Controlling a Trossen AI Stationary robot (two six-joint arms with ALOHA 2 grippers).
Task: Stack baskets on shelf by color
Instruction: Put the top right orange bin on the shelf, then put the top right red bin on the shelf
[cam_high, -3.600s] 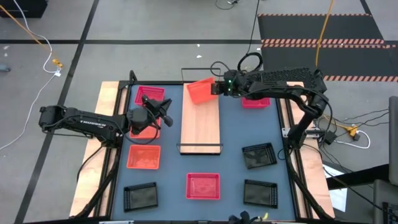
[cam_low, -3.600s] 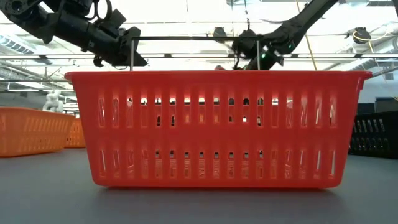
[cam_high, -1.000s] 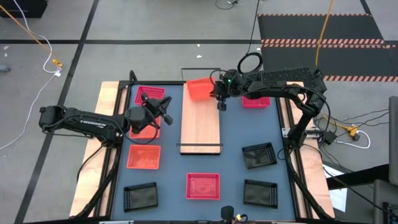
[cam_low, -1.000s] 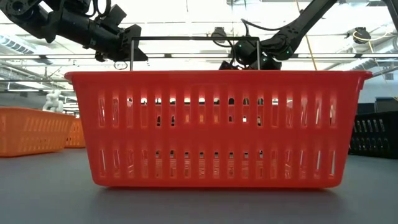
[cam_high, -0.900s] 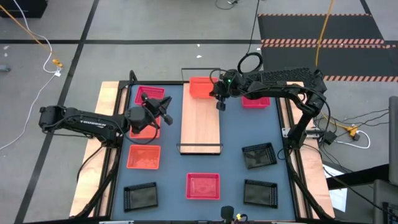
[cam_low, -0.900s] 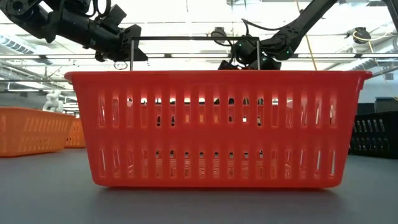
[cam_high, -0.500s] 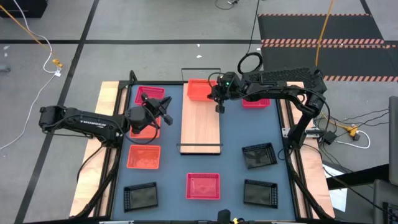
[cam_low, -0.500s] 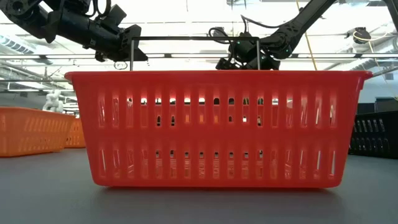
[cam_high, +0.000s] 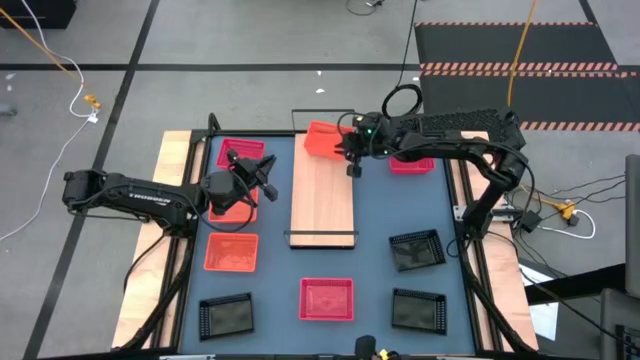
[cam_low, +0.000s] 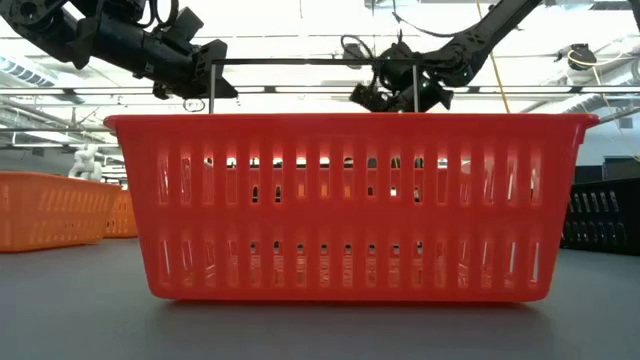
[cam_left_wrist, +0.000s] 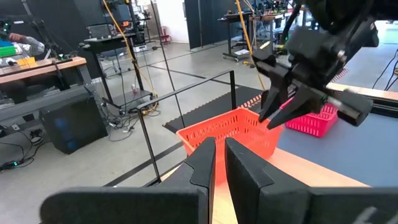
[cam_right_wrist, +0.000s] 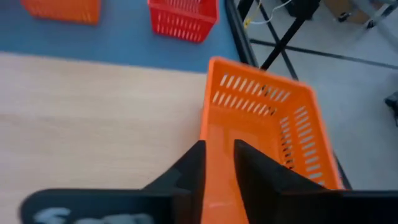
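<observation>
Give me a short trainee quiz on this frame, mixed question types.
1. Multiple choice: what colour is the basket on the shelf? A black, B orange, C pink-red.
2. True or false: the left tool holds a basket.
3. Short answer: which arm's tool is at the basket on the shelf?
Key: 1 B; 2 false; 3 the right tool.
</observation>
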